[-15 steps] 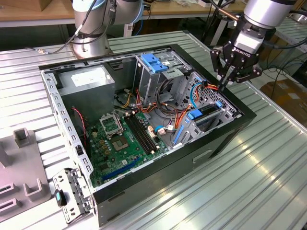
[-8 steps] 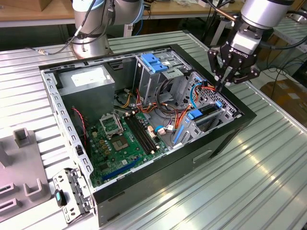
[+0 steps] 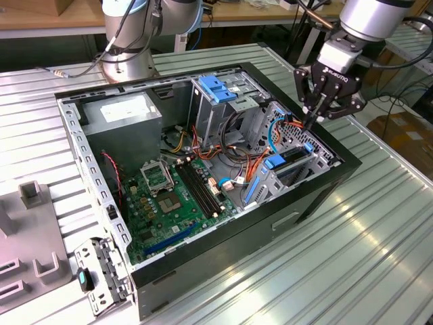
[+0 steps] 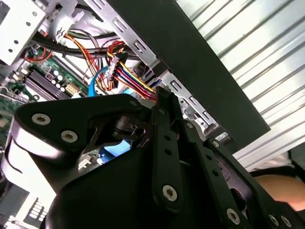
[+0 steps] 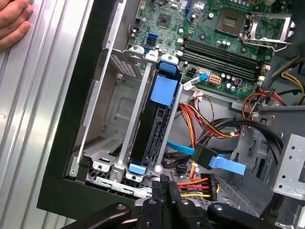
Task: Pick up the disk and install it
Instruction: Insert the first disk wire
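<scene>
The disk (image 5: 159,125) stands on edge in a slot of the metal drive cage (image 5: 125,95) at the corner of the open computer case (image 3: 325,186), with blue rails along it and a blue tab at one end. In the exterior view the disk (image 3: 291,164) is at the case's right end. My gripper (image 3: 311,122) hangs just above that cage, nearly shut, with something thin between its fingers. In the first wrist view my gripper (image 5: 164,183) is beside the disk's end, close to a black power connector (image 5: 209,187) with red and yellow wires.
A green motherboard (image 3: 169,196), a grey power supply box (image 3: 122,112) and a blue-latched cage (image 3: 220,88) fill the case. Loose cables (image 4: 116,67) run near the fingers. A person's hand (image 5: 12,24) rests on the ribbed table. A grey fixture (image 3: 27,230) stands at the exterior view's left.
</scene>
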`<state>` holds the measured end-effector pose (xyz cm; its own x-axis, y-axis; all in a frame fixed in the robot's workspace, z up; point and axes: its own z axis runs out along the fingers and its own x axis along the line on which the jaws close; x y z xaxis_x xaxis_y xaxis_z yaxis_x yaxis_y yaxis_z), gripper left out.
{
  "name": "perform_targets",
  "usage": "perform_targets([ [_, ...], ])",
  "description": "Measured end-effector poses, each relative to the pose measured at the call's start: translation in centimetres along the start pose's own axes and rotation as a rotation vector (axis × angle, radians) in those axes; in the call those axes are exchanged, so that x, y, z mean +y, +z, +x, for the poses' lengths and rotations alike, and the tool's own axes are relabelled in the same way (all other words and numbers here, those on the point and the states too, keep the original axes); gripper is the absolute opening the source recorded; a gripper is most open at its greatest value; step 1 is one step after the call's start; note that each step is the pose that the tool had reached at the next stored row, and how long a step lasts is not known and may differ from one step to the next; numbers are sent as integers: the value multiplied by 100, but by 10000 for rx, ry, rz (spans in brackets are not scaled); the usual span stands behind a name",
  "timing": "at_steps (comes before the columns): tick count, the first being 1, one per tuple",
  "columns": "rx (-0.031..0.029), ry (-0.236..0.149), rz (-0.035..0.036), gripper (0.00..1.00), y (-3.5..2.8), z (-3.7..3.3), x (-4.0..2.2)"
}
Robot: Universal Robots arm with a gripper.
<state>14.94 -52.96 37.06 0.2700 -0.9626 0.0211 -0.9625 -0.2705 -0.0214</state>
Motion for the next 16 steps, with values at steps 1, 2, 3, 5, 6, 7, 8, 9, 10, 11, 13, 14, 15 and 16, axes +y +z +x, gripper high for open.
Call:
perform_targets([
  [1,5,205,-4,16,0,0,0],
  [2,8,383,-8,16,1,0,0],
  [3,11,558,-12,16,2,0,0],
  [5,21,1015,-21,16,3,0,0],
  [6,24,1142,-24,16,3,0,0],
  [7,28,1341,-28,16,4,0,0],
  [8,32,1501,-32,16,5,0,0],
  [9,37,1712,-36,16,5,0,0],
  [10,39,1856,-39,16,6,0,0],
  [11,45,2117,-45,16,6,0,0],
  [13,51,2407,-50,16,9,-1,1],
  [14,56,2422,-52,16,9,-4,10],
  [15,57,2422,-52,16,8,-8,24],
  [16,55,2423,-52,16,8,-17,58],
])
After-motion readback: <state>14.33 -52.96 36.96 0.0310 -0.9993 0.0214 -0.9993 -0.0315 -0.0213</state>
